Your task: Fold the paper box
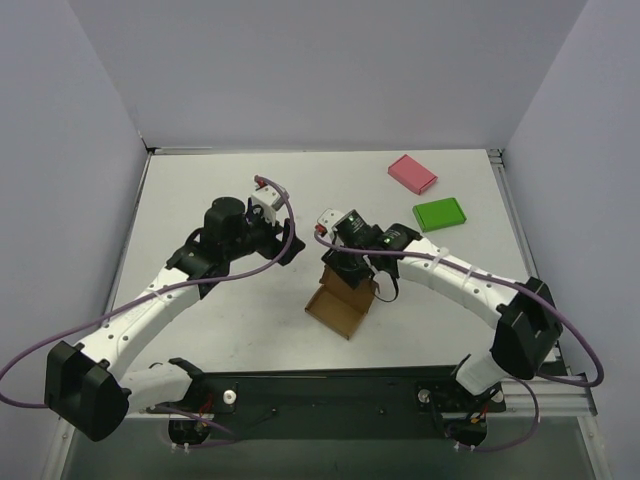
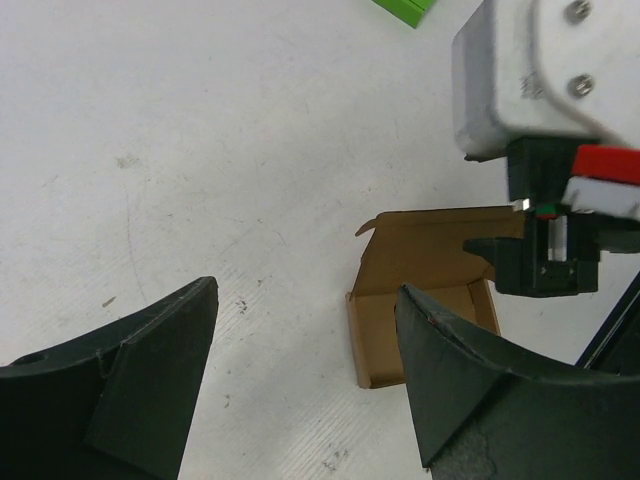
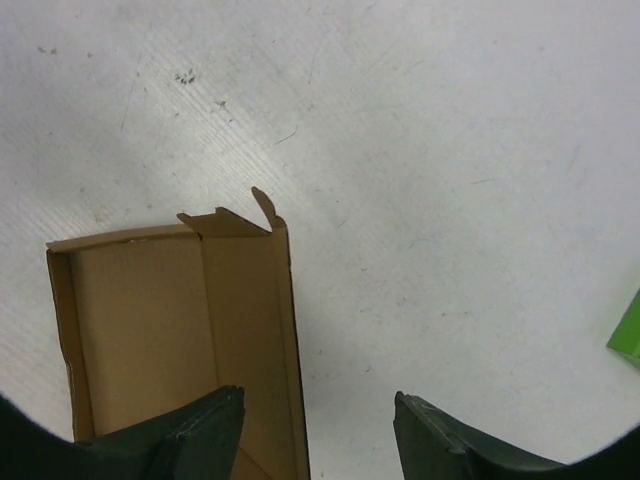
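Now | I read the left gripper [image 2: 300, 400] as spread wide, only bare table [image 1: 200, 180] between its fingers | paper box [image 1: 340, 305] lies open mid-table, just right of it | right gripper [image 3: 320, 445] above the box, jaws apart, gripping nothing | pink box [image 1: 412, 173] and green box [image 1: 439, 214] far right

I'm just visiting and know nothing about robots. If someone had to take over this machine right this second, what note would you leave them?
Left gripper: open, empty, hovering apart from the paper box, on its left.
Right gripper: open, straddling one long edge of the box, not clamped on it.
Box: mid-table, between the two arms.
Done: some walls look raised, so it forms a shallow open tray.
Left: corner flaps stick out loose and the box is not closed; finish the folds.
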You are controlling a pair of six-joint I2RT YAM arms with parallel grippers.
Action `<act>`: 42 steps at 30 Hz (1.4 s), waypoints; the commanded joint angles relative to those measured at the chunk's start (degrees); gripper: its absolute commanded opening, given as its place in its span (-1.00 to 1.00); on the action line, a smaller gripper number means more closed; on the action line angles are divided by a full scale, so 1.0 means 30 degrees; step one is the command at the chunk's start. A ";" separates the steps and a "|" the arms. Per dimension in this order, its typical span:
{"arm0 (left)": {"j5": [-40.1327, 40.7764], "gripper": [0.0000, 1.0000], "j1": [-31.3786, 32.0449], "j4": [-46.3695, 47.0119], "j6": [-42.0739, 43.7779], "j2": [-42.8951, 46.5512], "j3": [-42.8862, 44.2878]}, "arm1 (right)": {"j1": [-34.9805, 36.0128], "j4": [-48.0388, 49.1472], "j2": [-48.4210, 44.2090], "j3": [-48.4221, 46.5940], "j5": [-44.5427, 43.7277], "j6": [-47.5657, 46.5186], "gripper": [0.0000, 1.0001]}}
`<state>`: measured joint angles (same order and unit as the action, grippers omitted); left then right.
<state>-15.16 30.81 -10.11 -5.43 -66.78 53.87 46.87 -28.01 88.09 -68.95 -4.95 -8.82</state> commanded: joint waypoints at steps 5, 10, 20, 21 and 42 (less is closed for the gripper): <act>-0.0601 0.61 0.0335 0.1290 0.0987 -0.0529 -0.0523 | -0.0155 0.0431 -0.4136 0.0772 -0.4290 0.6114 0.27; -0.0571 0.60 0.1507 0.1581 0.2186 -0.1614 -0.0640 | -0.0126 0.0196 -0.7646 0.3173 -0.4239 1.1601 0.20; -0.2564 0.42 0.1888 0.3077 0.1166 -0.5539 0.0560 | 0.0459 0.2448 -1.1024 0.9269 -0.3243 1.8992 0.01; -0.2565 0.41 0.2034 0.3077 0.1195 -0.5628 0.0560 | 0.0634 0.2771 -1.1141 0.9475 -0.3271 1.9139 0.01; -0.2887 0.01 0.2328 0.3897 0.1254 -0.7826 0.1204 | 0.1251 0.3653 -0.8418 0.9213 -0.4442 1.9873 -0.31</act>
<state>-22.41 37.41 -1.32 -1.91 -89.62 54.63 50.02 -16.91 62.24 -39.20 -15.20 49.89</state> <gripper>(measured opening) 0.509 0.355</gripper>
